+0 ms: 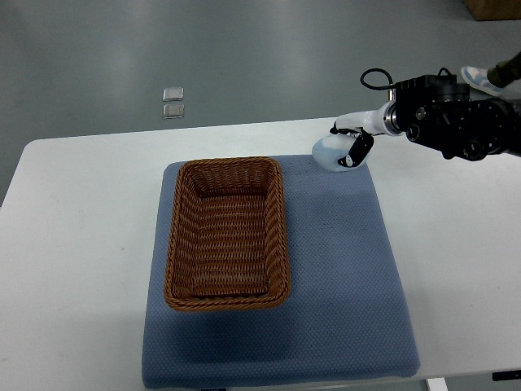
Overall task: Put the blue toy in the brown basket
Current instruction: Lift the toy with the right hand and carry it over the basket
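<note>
Nearest, blue mat (pixel 342 285) under empty brown basket (pixel 228 235); at far right mat corner, right hand (pixel 352 143) closed around pale blue toy (pixel 330 152), probably light, smooth, slippery: grip around middle.

Single top view, looking steeply down from the robot's own side, at moderate distance. White rectangular table (pixel 73 244) spanning the picture, blue textured cloth mat (pixel 350 285) central, grey floor (pixel 244 57) beyond the far table edge.
</note>
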You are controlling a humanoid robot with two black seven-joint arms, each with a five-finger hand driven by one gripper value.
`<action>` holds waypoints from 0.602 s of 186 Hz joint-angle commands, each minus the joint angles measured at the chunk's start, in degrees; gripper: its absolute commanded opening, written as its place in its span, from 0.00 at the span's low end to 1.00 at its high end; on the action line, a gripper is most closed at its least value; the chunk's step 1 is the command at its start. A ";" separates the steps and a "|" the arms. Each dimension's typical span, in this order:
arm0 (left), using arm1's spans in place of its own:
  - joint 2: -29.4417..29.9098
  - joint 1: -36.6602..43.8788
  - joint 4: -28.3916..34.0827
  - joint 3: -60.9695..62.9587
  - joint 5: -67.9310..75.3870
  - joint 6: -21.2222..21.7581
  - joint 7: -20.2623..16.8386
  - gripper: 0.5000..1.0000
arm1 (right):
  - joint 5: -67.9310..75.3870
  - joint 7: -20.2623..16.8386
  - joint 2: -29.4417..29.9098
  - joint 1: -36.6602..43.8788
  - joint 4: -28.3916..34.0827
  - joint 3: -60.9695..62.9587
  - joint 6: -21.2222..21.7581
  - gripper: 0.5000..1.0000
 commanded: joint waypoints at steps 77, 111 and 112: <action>0.00 0.00 0.08 0.09 0.02 0.00 0.02 1.00 | 8.29 3.34 8.26 10.85 9.60 0.06 -0.50 0.05; 0.00 0.00 0.17 0.27 -0.07 0.00 0.02 1.00 | 8.64 3.34 17.32 10.32 8.11 -0.29 -3.40 0.07; 0.00 0.00 0.17 0.27 -0.07 0.00 0.02 1.00 | 8.64 3.34 17.75 10.32 7.84 -0.29 -3.40 0.07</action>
